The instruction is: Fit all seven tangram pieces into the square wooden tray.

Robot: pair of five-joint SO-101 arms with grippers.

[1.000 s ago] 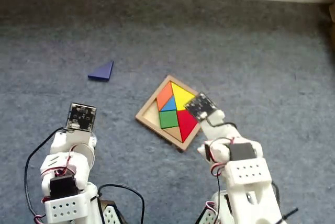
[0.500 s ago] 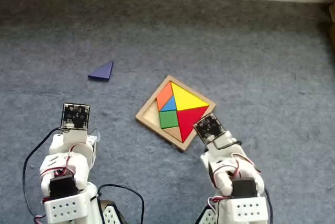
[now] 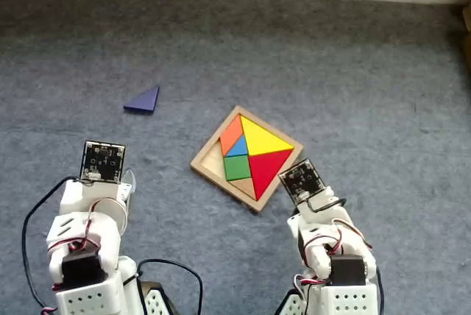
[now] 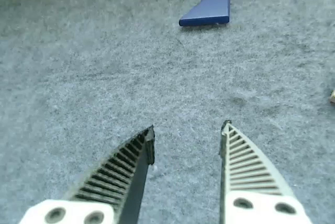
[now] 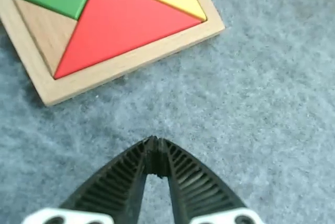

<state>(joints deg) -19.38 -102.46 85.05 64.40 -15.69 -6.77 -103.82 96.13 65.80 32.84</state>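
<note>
— Where's the right gripper (image 5: 153, 153)?
— Clenched on nothing, tips touching, over the carpet (image 5: 272, 93) just beside the tray's (image 5: 131, 62) rim nearest the robot. A second ago it hung over the red triangle (image 5: 120, 22); it has pulled back off the tray.
— So that piece is seated?
— Looks so: it lies flush against the yellow triangle (image 3: 261, 138) and the green square (image 3: 236, 168).
— And the left gripper (image 4: 187, 130)?
— Released, jaws spread, empty, well apart from the tray, having drifted slightly farther from it.
— What remains?
— The dark blue triangle (image 4: 209, 8), on the carpet well apart from the tray. The tray corner facing it shows bare wood, likely its slot. Probably the left arm's job.
</note>
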